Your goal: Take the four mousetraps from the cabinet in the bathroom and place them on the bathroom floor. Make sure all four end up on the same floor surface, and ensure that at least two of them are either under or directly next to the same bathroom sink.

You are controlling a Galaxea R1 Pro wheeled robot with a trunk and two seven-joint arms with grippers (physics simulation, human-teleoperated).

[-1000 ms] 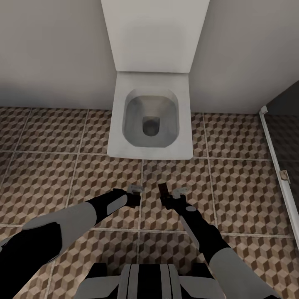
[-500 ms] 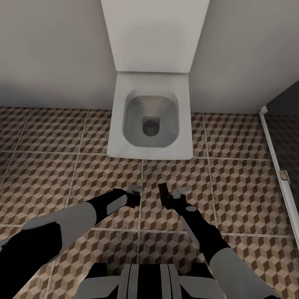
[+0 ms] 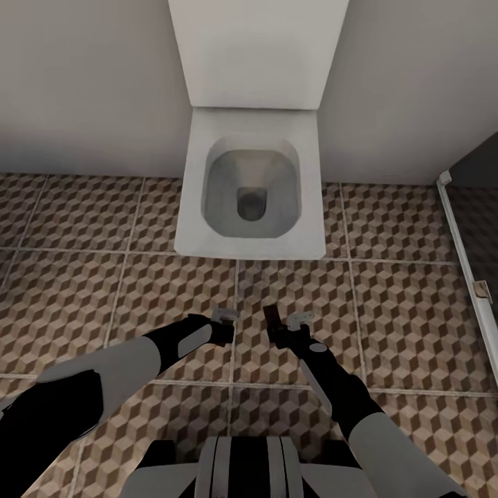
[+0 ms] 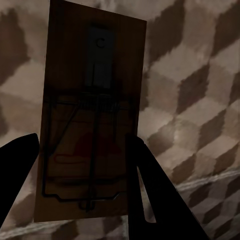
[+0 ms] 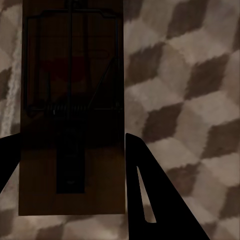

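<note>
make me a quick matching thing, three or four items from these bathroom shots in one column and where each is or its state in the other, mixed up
Column 1:
1. toilet
2. left gripper
3. shower panel frame
4. bathroom floor

Column 2:
a. cube-patterned tiles
b. shut on a mousetrap
c. at the head view's right edge
d. against the wall, lid upright

Pairs: 1-d, 2-b, 3-c, 4-a

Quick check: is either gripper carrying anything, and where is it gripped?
Each holds one: left gripper pinches a mousetrap by its long edges; right gripper likewise grips its mousetrap.
</note>
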